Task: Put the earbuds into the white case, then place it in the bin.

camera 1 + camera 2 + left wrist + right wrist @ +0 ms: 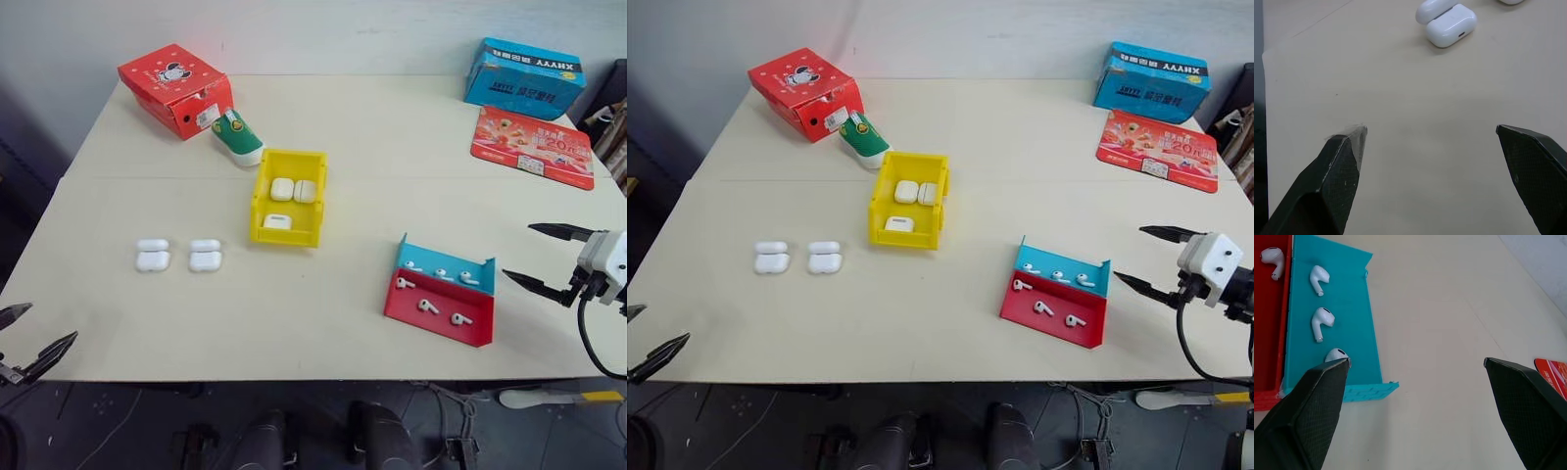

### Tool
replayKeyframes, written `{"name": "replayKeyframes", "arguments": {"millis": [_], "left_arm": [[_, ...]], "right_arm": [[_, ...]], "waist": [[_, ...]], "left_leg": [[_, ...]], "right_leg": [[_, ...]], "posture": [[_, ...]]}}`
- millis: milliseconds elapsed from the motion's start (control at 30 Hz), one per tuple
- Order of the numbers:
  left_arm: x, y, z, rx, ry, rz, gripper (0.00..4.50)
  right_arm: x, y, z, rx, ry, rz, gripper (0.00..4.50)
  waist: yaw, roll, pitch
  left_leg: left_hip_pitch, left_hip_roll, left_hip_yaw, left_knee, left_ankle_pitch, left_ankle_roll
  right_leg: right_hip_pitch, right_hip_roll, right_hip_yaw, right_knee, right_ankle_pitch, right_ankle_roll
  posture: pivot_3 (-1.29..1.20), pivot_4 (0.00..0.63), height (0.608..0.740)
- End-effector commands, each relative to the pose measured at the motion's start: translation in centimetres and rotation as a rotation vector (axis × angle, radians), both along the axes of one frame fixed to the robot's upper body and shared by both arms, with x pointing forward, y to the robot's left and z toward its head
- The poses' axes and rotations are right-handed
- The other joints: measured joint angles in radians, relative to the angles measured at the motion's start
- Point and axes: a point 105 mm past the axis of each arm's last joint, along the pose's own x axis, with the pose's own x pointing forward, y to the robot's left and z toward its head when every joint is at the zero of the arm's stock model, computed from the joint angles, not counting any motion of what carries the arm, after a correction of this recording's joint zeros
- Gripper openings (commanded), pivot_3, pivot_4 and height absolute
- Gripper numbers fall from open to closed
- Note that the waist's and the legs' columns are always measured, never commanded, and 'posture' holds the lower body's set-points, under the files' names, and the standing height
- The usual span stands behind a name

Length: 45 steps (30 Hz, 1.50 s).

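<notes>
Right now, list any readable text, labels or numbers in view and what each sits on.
"20": large number on the flat red printed sheet at the table's far right; its other print is too small to read.
Blue cardboard box: dark band of lettering, seen upside down, not legible.
Red cardboard box: cartoon figure and white sticker, text unreadable.
Green-and-white shoe-shaped object: small round badge, unreadable.

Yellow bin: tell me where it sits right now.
In the left eye view the yellow bin sits near the table's middle, just in front of the green-and-white toy shoe, with white cases inside and two open cases to its left.
</notes>
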Motion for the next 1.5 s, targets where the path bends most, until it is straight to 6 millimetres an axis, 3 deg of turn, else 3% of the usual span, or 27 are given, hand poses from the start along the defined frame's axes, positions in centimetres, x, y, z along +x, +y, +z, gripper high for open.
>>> {"name": "replayKeyframes", "arguments": {"millis": [33, 133, 233, 267, 367, 500, 600, 733, 833, 967, 1033, 1200, 1300, 1500], "left_arm": [[-0.3, 0.0, 0.9, 0.05, 0.01, -0.014, 4.47], [-0.1, 0.0, 1.8, 0.026, -0.024, -0.002, 4.47], [-0.2, 0.6, 2.6, 0.004, -0.011, 0.026, 4.47], [-0.5, 1.7, 3.1, -0.014, 0.012, 0.073, 4.47], [-1.0, 4.4, 4.7, -0.037, 0.038, 0.195, 4.47], [-2.5, 6.7, 4.5, -0.177, 0.206, 0.395, 4.47], [-3.8, 6.9, 3.4, -0.28, 0.371, 0.492, 4.47], [-2.8, 5.0, 3.7, -0.34, 0.455, 0.45, 4.47], [-1.0, 3.4, 4.8, -0.355, 0.461, 0.411, 4.47], [1.7, -0.8, 6.2, -0.366, 0.512, 0.271, 4.47], [3.1, -2.0, 6.4, -0.347, 0.536, 0.274, 4.47], [6.2, -4.9, 5.8, -0.32, 0.629, 0.323, 4.47], [7.9, -5.7, 5.6, -0.319, 0.601, 0.376, 4.47], [9.9, -8.9, 4.0, -0.298, 0.603, 0.361, 4.47]], "right_arm": [[-0.1, 0.0, 0.6, -0.002, -0.008, 0.012, 4.5], [0.3, 0.5, 0.8, 0.034, -0.016, 0.02, 4.5], [1.3, 2.8, 1.8, 0.132, -0.051, 0.071, 4.5], [1.4, 3.9, 2.2, 0.167, -0.047, 0.109, 4.5], [0.6, 7.1, 3.6, 0.28, -0.07, 0.268, 4.5], [-1.3, 10.0, 3.7, 0.31, -0.114, 0.455, 4.5], [-2.3, 11.8, 3.3, 0.344, -0.147, 0.568, 4.5], [-3.0, 12.8, 2.8, 0.363, -0.153, 0.645, 4.5], [-3.0, 12.8, 2.2, 0.357, -0.15, 0.642, 4.5], [-2.9, 12.6, 1.8, 0.341, -0.146, 0.628, 4.5], [-2.7, 12.6, 1.7, 0.339, -0.146, 0.621, 4.5], [-2.3, 12.6, 1.8, 0.334, -0.16, 0.604, 4.5], [-2.3, 12.6, 1.8, 0.332, -0.163, 0.604, 4.5], [-2.1, 12.4, 1.6, 0.328, -0.163, 0.579, 4.5]], "waist": [[-0.001, 0.0, 0.0], [-0.002, 0.0, 0.0], [-0.004, 0.0, 0.0], [-0.004, 0.0, 0.0], [-0.002, -0.001, 0.0], [0.002, 0.0, 0.0], [0.003, -0.002, 0.0], [0.005, -0.003, 0.0], [0.008, -0.004, -0.001], [0.004, -0.005, -0.001], [0.003, -0.004, -0.001], [0.001, -0.004, 0.0], [0.004, -0.004, 0.0], [0.005, -0.006, 0.0]], "left_leg": [[0.0, 0.0, 0.0, 0.0, 0.0, 0.0], [0.0, 0.0, 0.0, 0.0, 0.0, 0.0], [0.0, 0.0, 0.0, 0.0, 0.0, -0.001], [0.0, 0.001, 0.0, 0.0, 0.001, -0.001], [0.0, 0.002, -0.001, 0.0, 0.001, -0.002], [0.0, 0.001, -0.001, 0.0, 0.001, -0.001], [0.0, 0.001, -0.001, 0.0, 0.0, -0.001], [0.0, 0.0, -0.001, 0.0, 0.0, 0.0], [0.001, -0.001, -0.003, 0.001, 0.0, -0.001], [0.001, -0.001, -0.004, 0.001, 0.001, -0.003], [0.002, -0.001, -0.003, 0.001, 0.001, -0.003], [0.002, 0.0, -0.003, 0.0, 0.002, -0.005], [0.002, 0.0, -0.002, 0.001, 0.005, -0.003], [0.002, -0.001, -0.002, 0.004, 0.009, 0.001]], "right_leg": [[0.0, 0.0, 0.0, 0.0, 0.0, 0.0], [0.0, 0.0, 0.0, 0.0, 0.0, 0.0], [0.0, 0.0, 0.0, 0.001, 0.0, 0.0], [0.0, 0.0, 0.0, 0.001, 0.0, 0.0], [-0.001, 0.001, 0.0, 0.003, -0.001, -0.002], [-0.001, 0.001, -0.001, 0.005, -0.001, -0.002], [0.0, 0.001, -0.002, 0.009, -0.001, -0.002], [0.0, 0.001, -0.002, 0.01, -0.001, -0.002], [0.001, 0.0, -0.002, 0.01, -0.001, -0.002], [0.001, 0.0, -0.002, 0.011, -0.002, -0.003], [0.001, 0.001, -0.001, 0.011, -0.002, -0.003], [0.0, 0.002, -0.001, 0.015, -0.003, -0.005], [-0.001, 0.004, -0.001, 0.019, -0.003, -0.005], [-0.001, 0.004, -0.001, 0.021, -0.004, -0.005]], "posture": [[0.0, 0.15, 0.74], [0.0, 0.15, 0.74], [0.0, 0.15, 0.74], [0.0, 0.15, 0.74], [0.0, 0.15, 0.74], [0.0, 0.15, 0.74], [0.0, 0.15, 0.74], [0.0, 0.15, 0.74], [0.0, 0.15, 0.74], [0.0, 0.15, 0.74], [0.0, 0.15, 0.74], [0.0, 0.15, 0.74], [0.0, 0.15, 0.74], [0.0, 0.15, 0.74]]}}
